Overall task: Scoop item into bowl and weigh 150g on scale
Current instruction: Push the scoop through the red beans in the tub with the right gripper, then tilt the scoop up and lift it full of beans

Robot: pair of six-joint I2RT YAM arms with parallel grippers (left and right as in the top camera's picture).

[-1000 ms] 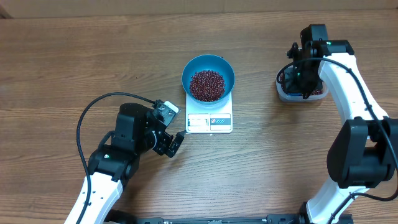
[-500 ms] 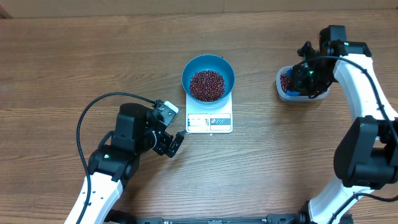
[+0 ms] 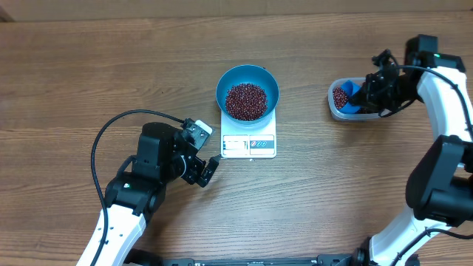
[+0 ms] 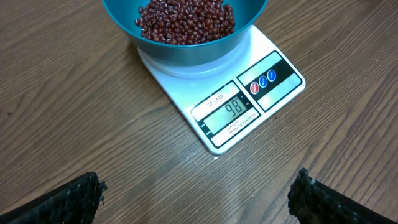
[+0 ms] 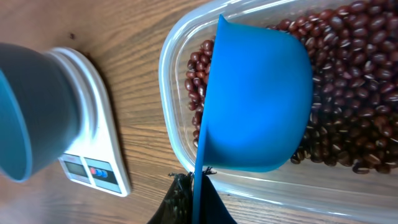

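Observation:
The blue bowl (image 3: 222, 90) stands on the white scale (image 3: 249, 145) and holds a heap of dark red beans (image 3: 246, 100). In the left wrist view the scale (image 4: 249, 106) display reads 98 below the bowl (image 4: 186, 53). My left gripper (image 3: 205, 150) hangs open above the table just left of the scale, nothing between its fingers (image 4: 198, 186). My right gripper (image 5: 198, 180) is shut on the handle of a blue scoop (image 5: 255, 99). The scoop is turned on its side over the beans (image 5: 354, 74) in the clear tub (image 5: 171, 81) at the far right (image 3: 347, 100).
The tub (image 3: 334, 107) sits about a hand's width right of the scale. The left arm's black cable (image 3: 100, 144) loops over the table to the left. Bare wooden table surrounds everything.
My right arm has tilted to the right, its gripper still over the tub, uncovering the beans and the scoop in it. The left arm, bowl and scale have not moved.

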